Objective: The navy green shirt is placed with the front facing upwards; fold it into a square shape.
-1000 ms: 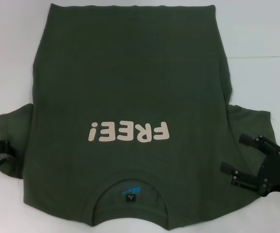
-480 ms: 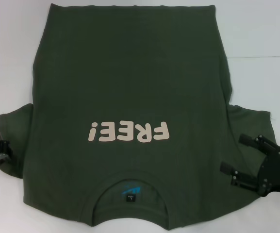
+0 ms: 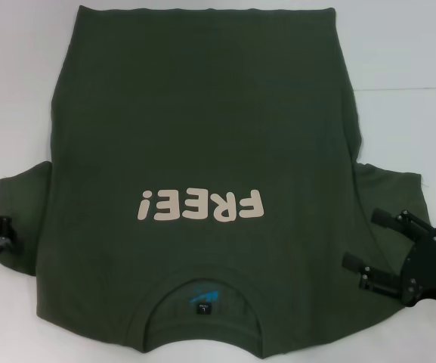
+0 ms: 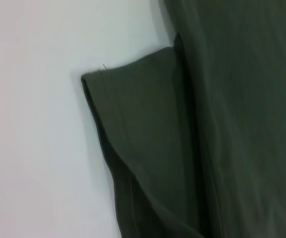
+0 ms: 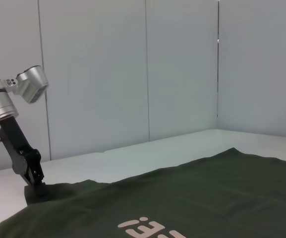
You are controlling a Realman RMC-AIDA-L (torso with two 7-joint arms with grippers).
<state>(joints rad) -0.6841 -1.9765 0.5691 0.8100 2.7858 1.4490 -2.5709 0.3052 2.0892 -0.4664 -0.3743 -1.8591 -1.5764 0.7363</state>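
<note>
From the head view, the navy green shirt [image 3: 202, 181] lay flat on the white table [image 3: 406, 60], front up, the collar [image 3: 202, 299] nearest the robot and the pale FREE! lettering [image 3: 200, 206] reading upside down. The right gripper [image 3: 367, 246] hovered over the right sleeve [image 3: 388, 189] with its two fingers spread wide, grasping nothing. The left gripper [image 3: 4, 231] sat at the outer edge of the left sleeve [image 3: 21, 204]; its jaw state could not be told there.

The left wrist view showed only the sleeve and the shirt's body beside it against the table, no fingers.

The right wrist view alone showed grey wall panels [image 5: 133, 69] and the left gripper's tip [image 5: 37, 187] down on the sleeve cloth, seemingly pinched on it
</note>
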